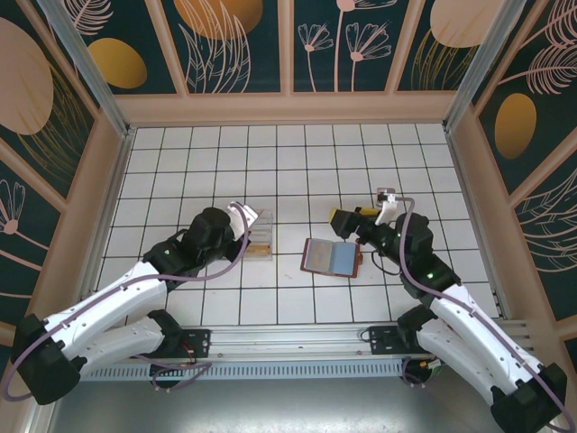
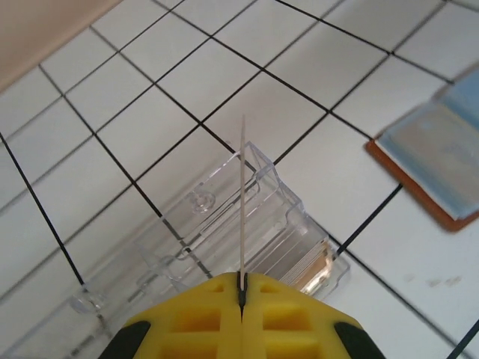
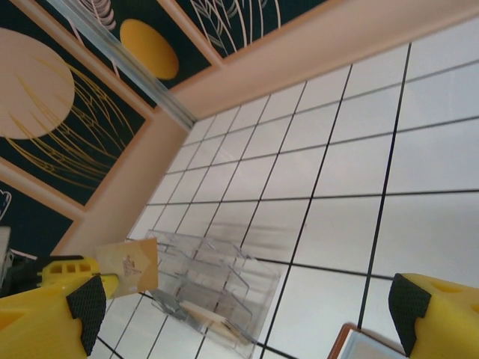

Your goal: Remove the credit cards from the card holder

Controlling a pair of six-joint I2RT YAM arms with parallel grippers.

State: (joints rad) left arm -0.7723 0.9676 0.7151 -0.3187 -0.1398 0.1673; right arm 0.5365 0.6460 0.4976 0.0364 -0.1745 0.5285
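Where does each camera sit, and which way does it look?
Top external: above and behind, looking down at the table; both arms and the card holder show.
Left wrist: on the left arm, looking past the left end effector, shut on a card, at the clear box.
Right wrist: on the right arm, looking across the table through the open right end effector.
Wrist views share the clear box.

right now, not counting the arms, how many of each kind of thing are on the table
card holder: 1
clear plastic box: 1
cards: 2 that can be made out, one card pinched in the left end effector, another card lying in the box; more may be stacked there
total: 4
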